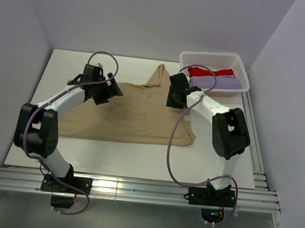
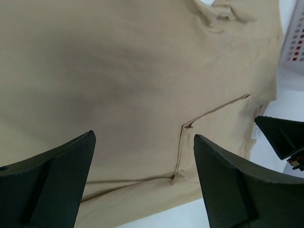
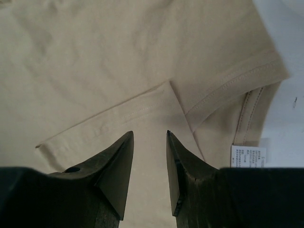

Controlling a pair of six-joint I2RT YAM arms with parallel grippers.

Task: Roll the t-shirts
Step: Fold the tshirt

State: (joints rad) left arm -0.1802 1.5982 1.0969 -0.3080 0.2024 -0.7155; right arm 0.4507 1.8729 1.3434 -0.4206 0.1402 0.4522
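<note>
The tan t-shirt [image 1: 135, 115] lies spread on the white table, one sleeve reaching toward the back. My left gripper [image 1: 102, 91] hovers over its upper left part. Its fingers [image 2: 71, 175] stand wide open with only flat cloth [image 2: 118, 71] and a fold seam below. My right gripper [image 1: 176, 94] is over the collar area of the tan t-shirt. The jaws of my right gripper [image 3: 149, 135] are open by a narrow gap, with nothing between them, above a hem and the small white neck label [image 3: 248, 156]. A red t-shirt [image 1: 207, 72] and a lavender t-shirt [image 1: 215, 83] sit in the basket.
A white lattice basket [image 1: 211, 55] stands at the back right, just beyond my right gripper; a corner of the basket [image 2: 297, 38] shows in the left wrist view. Bare white table [image 1: 130, 158] runs along the shirt's near edge. Grey walls close in on both sides.
</note>
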